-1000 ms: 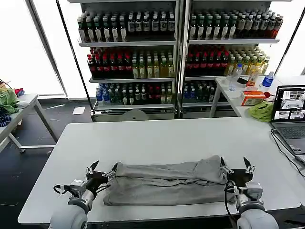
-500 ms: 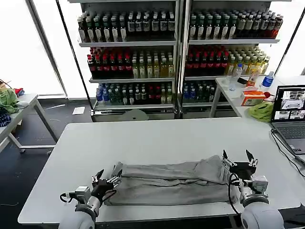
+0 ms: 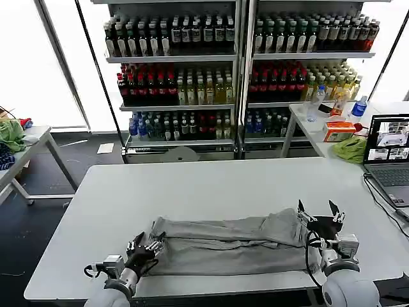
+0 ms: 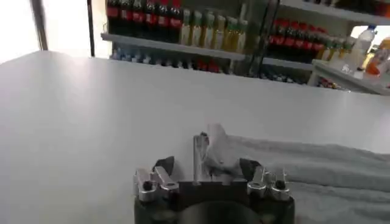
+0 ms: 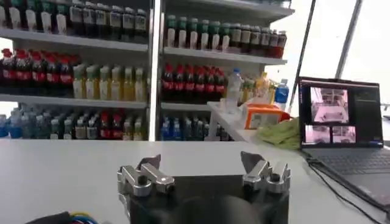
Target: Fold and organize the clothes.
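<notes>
A light grey shirt [image 3: 227, 246], folded into a long, rumpled band, lay near the front edge of the white tabletop [image 3: 211, 185], its long axis running straight across from the robot's left to its right. The left gripper [image 3: 144, 248] sat low at the band's left end with its fingers spread wide and a raised corner of cloth between them but not pinched. The right gripper [image 3: 319, 216] hovered just off the band's right end, tilted upward, jaws wide apart and holding nothing.
</notes>
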`<act>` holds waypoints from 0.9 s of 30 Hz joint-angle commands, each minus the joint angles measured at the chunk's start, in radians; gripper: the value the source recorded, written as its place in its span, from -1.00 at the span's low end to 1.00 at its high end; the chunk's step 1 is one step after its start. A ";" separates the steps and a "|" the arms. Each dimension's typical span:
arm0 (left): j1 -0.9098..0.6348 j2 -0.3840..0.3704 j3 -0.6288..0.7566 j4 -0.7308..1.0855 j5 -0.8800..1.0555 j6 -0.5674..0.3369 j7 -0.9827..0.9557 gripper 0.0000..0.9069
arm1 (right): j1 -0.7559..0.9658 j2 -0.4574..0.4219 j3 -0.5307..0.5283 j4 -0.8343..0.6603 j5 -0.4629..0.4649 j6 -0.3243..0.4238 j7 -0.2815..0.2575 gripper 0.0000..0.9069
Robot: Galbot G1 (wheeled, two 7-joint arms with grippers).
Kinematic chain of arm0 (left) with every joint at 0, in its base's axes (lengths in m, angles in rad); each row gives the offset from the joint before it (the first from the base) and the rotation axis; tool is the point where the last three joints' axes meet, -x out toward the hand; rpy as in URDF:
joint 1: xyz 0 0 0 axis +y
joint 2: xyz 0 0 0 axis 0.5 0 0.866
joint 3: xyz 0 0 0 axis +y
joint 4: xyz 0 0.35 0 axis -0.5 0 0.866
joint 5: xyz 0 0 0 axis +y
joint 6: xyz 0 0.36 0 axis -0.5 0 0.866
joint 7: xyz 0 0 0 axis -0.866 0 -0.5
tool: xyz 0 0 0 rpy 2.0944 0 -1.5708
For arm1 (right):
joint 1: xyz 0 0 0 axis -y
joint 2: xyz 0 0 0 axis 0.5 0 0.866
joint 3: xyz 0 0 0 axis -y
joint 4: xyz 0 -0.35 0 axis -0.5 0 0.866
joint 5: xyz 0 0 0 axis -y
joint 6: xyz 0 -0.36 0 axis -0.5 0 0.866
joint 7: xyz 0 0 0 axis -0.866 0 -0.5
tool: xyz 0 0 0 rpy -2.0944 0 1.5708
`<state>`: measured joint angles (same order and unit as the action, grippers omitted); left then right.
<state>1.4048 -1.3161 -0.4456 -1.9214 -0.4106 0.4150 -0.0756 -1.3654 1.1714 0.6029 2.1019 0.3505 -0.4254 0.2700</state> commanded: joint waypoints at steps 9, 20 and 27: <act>0.021 -0.019 -0.002 0.028 0.050 -0.042 0.067 -1.00 | -0.002 -0.004 0.020 -0.001 0.009 0.010 -0.007 1.00; 0.022 0.005 -0.077 0.013 0.003 -0.095 0.092 -1.00 | 0.016 -0.007 0.030 0.000 0.023 0.006 -0.007 1.00; 0.031 0.192 -0.355 -0.002 -0.175 -0.087 0.099 -1.00 | 0.029 -0.014 0.030 -0.011 0.029 0.009 -0.003 1.00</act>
<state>1.4320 -1.2928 -0.5217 -1.9127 -0.4084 0.3433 0.0129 -1.3478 1.1594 0.6307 2.0964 0.3749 -0.4179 0.2643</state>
